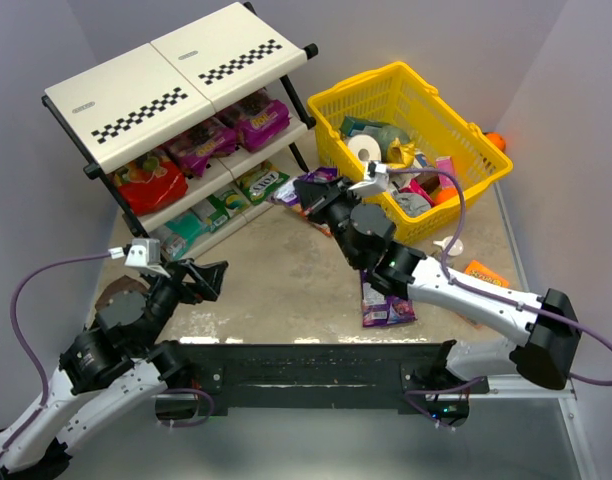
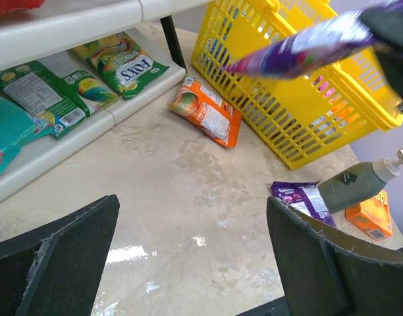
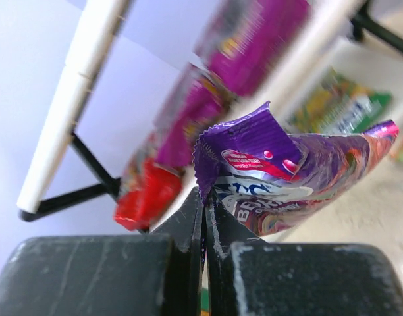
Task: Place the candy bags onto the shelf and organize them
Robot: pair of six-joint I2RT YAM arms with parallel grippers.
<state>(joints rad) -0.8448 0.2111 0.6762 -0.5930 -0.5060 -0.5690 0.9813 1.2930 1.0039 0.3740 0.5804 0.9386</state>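
Top external view: we see the shelf (image 1: 176,90) at 10 o'clock on the bench (image 1: 286,265), with a cream top and checkered strips. Its middle tier carries a red bag (image 1: 148,180) and two purple bags (image 1: 201,143). The bottom tier carries green bags (image 1: 248,190) and a teal bag (image 1: 186,228). A yellow basket (image 1: 358,82) of mixed goods stands at 1 o'clock.

The right arm stretches in from 4 o'clock. The right fingers (image 3: 188,224) are pressed together on the crimped edge of the held purple bag (image 3: 287,174). They hold it in the air between the basket and the right end of the shelf. In the right wrist view this bag hangs in front of the blurred middle tier.

The left fingers (image 1: 211,272) are spread wide and hold nothing. They sit at 8 o'clock above bare bench, facing right.

A loose purple bag (image 1: 386,305) lies flat on the bench at 5 o'clock, under the right forearm. In the left wrist view an orange bag (image 2: 208,112) lies just beside the basket. A grey bottle (image 2: 356,185) lies near an orange box (image 2: 369,217).
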